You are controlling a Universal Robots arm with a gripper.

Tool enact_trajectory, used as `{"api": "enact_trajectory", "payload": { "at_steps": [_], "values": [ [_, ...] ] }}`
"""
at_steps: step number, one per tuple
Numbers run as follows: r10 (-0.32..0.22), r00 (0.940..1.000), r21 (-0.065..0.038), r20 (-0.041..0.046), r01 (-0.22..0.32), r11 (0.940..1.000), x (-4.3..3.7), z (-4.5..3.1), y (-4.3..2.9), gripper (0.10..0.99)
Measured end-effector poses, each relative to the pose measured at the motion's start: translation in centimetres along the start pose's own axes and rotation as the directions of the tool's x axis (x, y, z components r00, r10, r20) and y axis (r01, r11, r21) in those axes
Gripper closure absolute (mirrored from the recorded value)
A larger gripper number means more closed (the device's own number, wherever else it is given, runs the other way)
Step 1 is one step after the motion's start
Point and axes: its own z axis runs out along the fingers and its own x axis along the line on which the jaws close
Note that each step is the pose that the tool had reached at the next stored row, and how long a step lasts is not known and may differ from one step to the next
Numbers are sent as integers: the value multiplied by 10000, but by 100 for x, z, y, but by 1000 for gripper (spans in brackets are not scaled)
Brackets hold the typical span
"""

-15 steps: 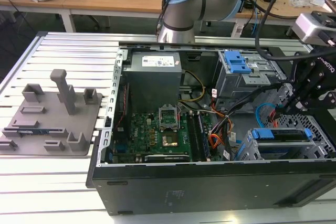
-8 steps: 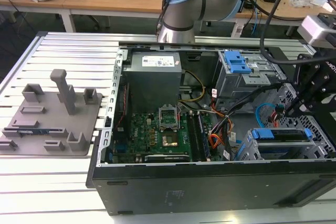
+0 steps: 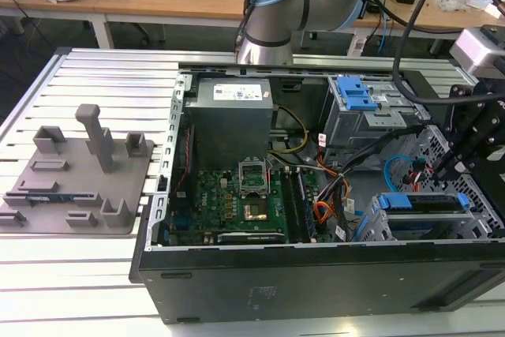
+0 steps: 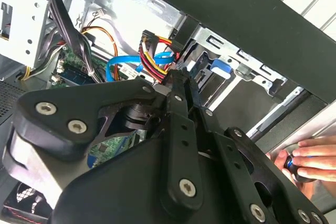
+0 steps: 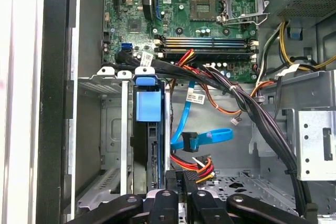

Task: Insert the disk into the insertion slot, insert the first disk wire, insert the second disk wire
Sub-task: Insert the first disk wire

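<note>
The disk (image 5: 151,153) sits inside the insertion slot (image 5: 107,145), and its blue carrier tab (image 5: 147,103) shows at the front. In the exterior view the disk (image 3: 422,203) lies in the bay at the case's right end. My gripper (image 5: 181,180) is shut on the black plug of the first disk wire (image 5: 198,162), a red, orange and black bundle, right beside the disk's rear edge. The second wrist view shows the gripper (image 4: 176,77) pinched on that plug, with the bundle (image 4: 152,53) running off it. The second disk wire (image 5: 185,121), light blue, loops loose nearby with its dark plug (image 5: 190,141) hanging free.
A taller grey cage with a blue clip (image 3: 355,96) stands behind the bay. Thick black cables (image 5: 247,106) cross above the wires. The motherboard (image 3: 237,195) and power supply (image 3: 233,112) fill the case's left half. A person's hand (image 4: 310,158) rests outside the case wall. A grey fixture plate (image 3: 71,171) lies outside.
</note>
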Motion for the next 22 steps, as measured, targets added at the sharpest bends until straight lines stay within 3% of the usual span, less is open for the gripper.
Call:
{"api": "enact_trajectory", "payload": {
  "at_steps": [22],
  "values": [
    [11, 10000, 10, 1, -11, 10000, 79, 37, 18, 922]
  ]
}}
